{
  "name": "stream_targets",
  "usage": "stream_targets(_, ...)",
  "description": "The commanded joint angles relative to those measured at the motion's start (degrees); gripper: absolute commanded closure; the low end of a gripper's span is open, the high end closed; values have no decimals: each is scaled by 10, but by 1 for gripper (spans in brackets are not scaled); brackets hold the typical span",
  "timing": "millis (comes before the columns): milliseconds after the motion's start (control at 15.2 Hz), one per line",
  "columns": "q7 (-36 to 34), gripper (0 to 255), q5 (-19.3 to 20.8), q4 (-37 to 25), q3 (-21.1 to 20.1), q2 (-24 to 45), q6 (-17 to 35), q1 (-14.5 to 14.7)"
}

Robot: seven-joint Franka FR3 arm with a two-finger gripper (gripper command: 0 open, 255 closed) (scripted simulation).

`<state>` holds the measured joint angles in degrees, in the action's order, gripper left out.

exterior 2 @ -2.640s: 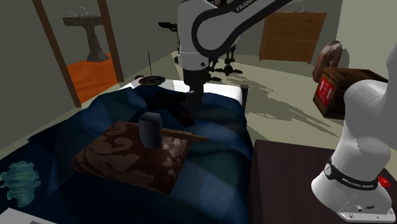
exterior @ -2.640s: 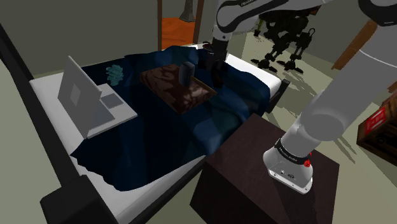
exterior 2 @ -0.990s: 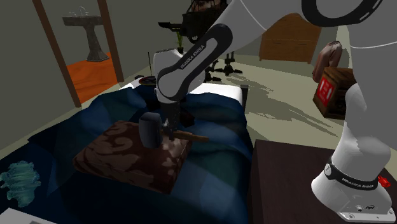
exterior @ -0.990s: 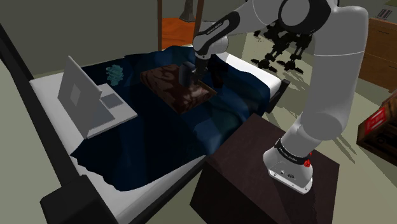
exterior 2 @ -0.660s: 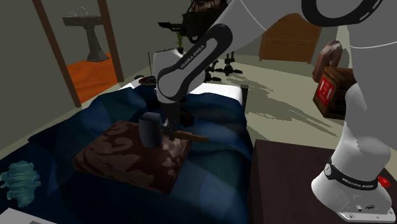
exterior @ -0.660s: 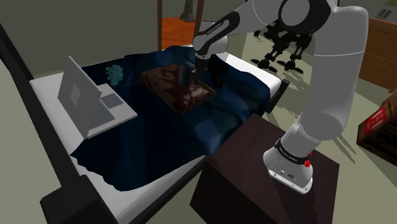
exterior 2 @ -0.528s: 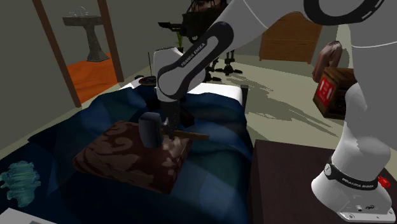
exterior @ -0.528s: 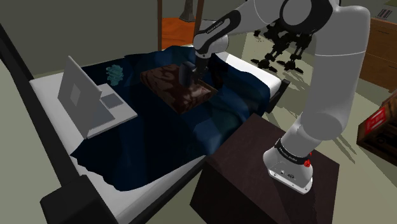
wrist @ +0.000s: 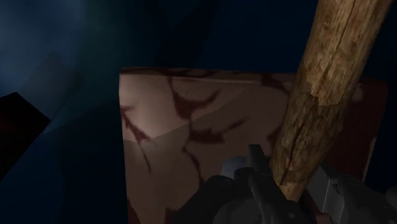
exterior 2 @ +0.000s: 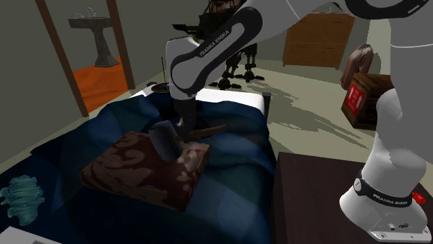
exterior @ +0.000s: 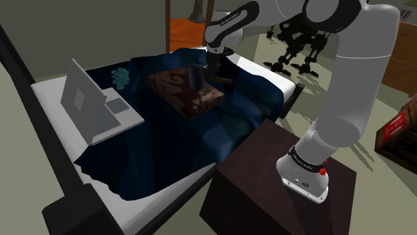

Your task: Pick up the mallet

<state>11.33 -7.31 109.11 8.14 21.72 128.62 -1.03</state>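
Shoulder view: we see a bed (exterior: 50, 90) under a dark blue blanket (exterior: 200, 133), the black tool (exterior: 212, 75) over a brown patterned cushion (exterior: 180, 93), and a grey open laptop (exterior: 87, 103) well away from it. Second exterior view: the dark-headed, wooden-handled mallet (exterior 2: 165, 141) sits tilted at the tool's tip, head near the cushion. Wrist view: the tool's fingers (wrist: 257, 175) clasp its rough handle (wrist: 324, 83).

1. The gripper (exterior: 214, 71) holds the mallet (exterior: 198, 75) by its handle, above the brown patterned cushion (exterior: 179, 95).
2. The cushion lies on a dark blue blanket (exterior: 200, 137) spread over the bed (exterior: 48, 90).
3. From the cushion, an open grey laptop (exterior: 90, 103) sits at nine o'clock and a teal ornament (exterior: 121, 77) at ten.
4. The dark stand (exterior: 254, 180) is at five o'clock.
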Motion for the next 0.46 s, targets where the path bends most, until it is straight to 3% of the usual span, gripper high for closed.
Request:
stream_targets(0, -3, 255, 2, -6, 1, -8, -14, 1)
stream_targets(396, -7, 255, 7, -16, 3, -25, -40, 2)
